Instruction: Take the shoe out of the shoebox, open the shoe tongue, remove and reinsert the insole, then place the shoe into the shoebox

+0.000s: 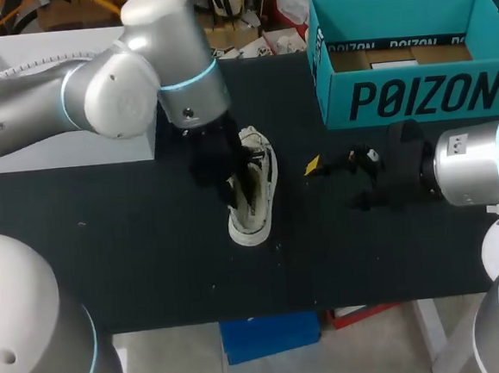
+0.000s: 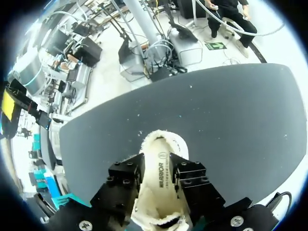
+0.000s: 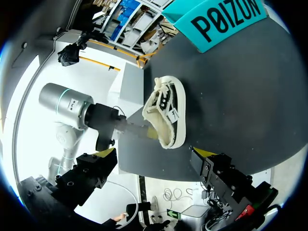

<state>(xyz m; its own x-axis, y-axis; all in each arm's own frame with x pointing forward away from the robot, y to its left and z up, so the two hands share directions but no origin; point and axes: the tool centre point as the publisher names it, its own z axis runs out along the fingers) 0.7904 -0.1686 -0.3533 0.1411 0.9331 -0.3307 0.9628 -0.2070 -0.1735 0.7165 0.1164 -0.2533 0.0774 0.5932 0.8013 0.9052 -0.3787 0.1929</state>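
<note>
Standing by the black counter point(image 1: 150, 246), one counts a single shoe point(image 1: 254, 195) near its middle, well away from every edge, and a single teal shoebox point(image 1: 415, 96) at about 2 o'clock from it by the far edge. The widest stretch of counter runs from 6 round to 9 o'clock of the shoe. Of the two grippers, the left gripper point(image 2: 156, 173) is sunk into the shoe's mouth, and whether it pinches anything there cannot be told, while the right gripper point(image 3: 155, 155) hangs at 3 o'clock of the shoe, spread wide and holding nothing.
</note>
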